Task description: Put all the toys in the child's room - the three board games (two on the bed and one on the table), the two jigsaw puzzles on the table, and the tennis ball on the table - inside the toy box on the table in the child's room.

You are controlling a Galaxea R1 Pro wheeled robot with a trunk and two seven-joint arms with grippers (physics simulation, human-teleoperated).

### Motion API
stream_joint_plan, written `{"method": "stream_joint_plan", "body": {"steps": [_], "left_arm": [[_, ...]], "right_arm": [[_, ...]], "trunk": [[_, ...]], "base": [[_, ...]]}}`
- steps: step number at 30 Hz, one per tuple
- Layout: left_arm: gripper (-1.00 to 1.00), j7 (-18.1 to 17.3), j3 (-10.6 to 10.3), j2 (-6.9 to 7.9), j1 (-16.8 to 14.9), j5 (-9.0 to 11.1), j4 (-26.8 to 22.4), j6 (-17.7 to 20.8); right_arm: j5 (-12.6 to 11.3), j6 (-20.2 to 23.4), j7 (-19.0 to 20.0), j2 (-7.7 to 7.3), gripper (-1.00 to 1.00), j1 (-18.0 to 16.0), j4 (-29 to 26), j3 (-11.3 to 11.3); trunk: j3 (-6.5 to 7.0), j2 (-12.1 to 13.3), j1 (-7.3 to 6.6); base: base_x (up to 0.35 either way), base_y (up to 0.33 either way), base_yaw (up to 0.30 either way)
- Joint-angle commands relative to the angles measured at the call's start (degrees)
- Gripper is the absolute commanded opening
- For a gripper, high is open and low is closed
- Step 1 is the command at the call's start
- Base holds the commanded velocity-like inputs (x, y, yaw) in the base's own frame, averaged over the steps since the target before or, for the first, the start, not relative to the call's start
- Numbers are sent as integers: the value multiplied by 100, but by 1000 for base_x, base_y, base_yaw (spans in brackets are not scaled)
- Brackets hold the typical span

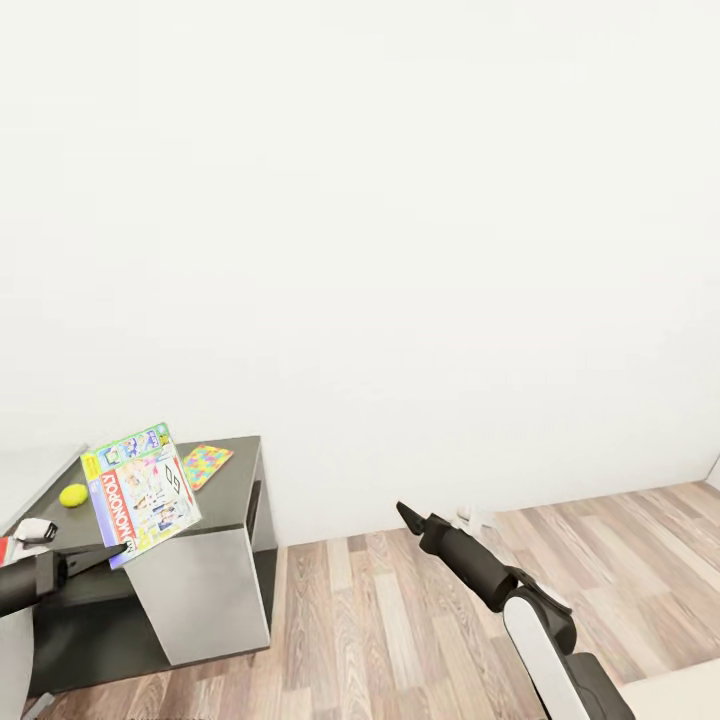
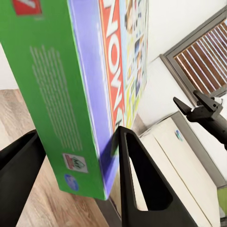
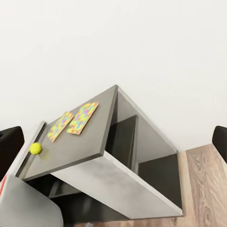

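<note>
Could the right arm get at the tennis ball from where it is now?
Probably not yet. The right gripper hangs over the floor, apart from the table; the ball lies at the far left, past the game the left gripper holds.

Not much background here tbh. There's a big plain white wall (image 1: 400, 200) taking up most of the head view, totally bare. Below it is a wood plank floor (image 1: 400, 620) in light brown and grey tones, boards running away toward the wall. In the left wrist view there's a window with slatted blinds (image 2: 205, 59) in a dark grey frame, set into the white wall.
</note>
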Motion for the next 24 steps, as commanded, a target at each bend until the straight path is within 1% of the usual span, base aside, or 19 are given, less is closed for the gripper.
{"method": "stream_joint_plan", "body": {"steps": [1,6,16,24], "left_arm": [[-100,-26,-3,0,-7,-5,0,59],[-100,-26,-4,0,-7,-5,0,59],[-100,-26,-7,0,-7,-5,2,52],[-100,-26,-4,-4,-7,-6,6,59]], "right_arm": [[-26,22,-1,-3,100,-4,-6,20],[-26,19,-2,-3,100,-4,-6,83],[-26,21,2,-3,100,-4,1,97],[-26,20,4,-3,100,-4,2,97]], "trunk": [[-11,-9,3],[-11,-9,3],[-11,-9,3],[-11,-9,3]], "base": [[57,0,242],[25,0,264],[12,0,280],[139,0,281]]}}
